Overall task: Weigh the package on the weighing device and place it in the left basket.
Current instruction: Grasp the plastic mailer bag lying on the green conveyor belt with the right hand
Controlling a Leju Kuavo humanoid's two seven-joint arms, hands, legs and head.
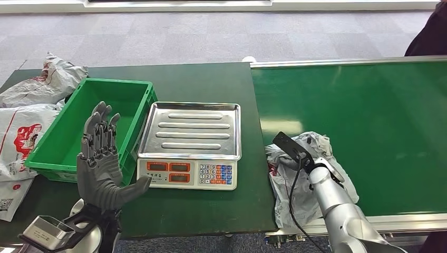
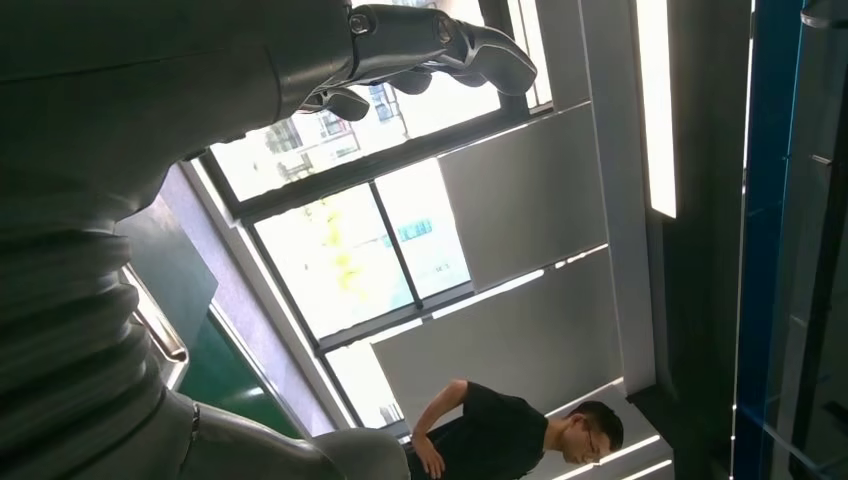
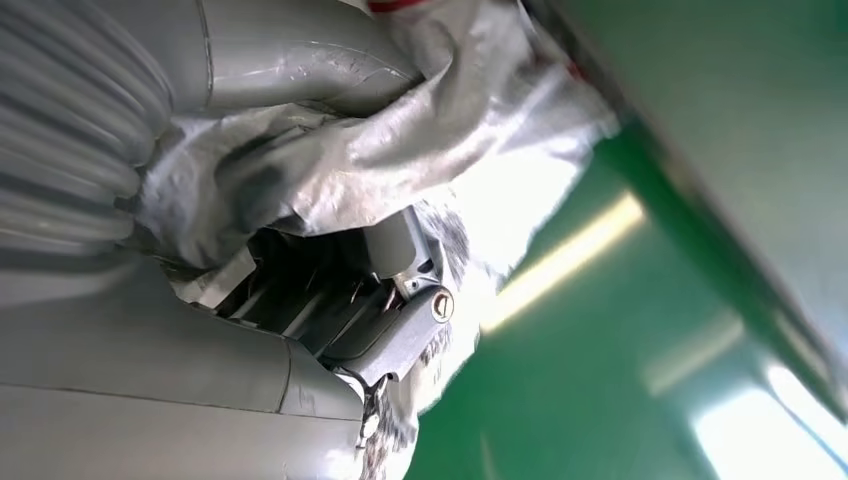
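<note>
Right hand (image 3: 330, 300) is closing into the crumpled grey poly-mailer package (image 1: 295, 179) on the green conveyor (image 1: 369, 132), judged light, soft, slippery, best gripped mid-bunch; left hand (image 1: 100, 158) is hovering released.

Crinkled, glossy grey plastic package (image 1: 295, 174). Scale (image 1: 190, 145) with shiny ribbed metal tray. Smooth green plastic basket (image 1: 132, 97). Matt dark green surface (image 1: 211, 79). Left robot hand (image 1: 100, 163) of matt dark grey plastic.

basket (image 1: 63, 138) left of scale (image 1: 190, 141) | package (image 1: 295, 174) right, on conveyor (image 1: 379, 132)
</note>
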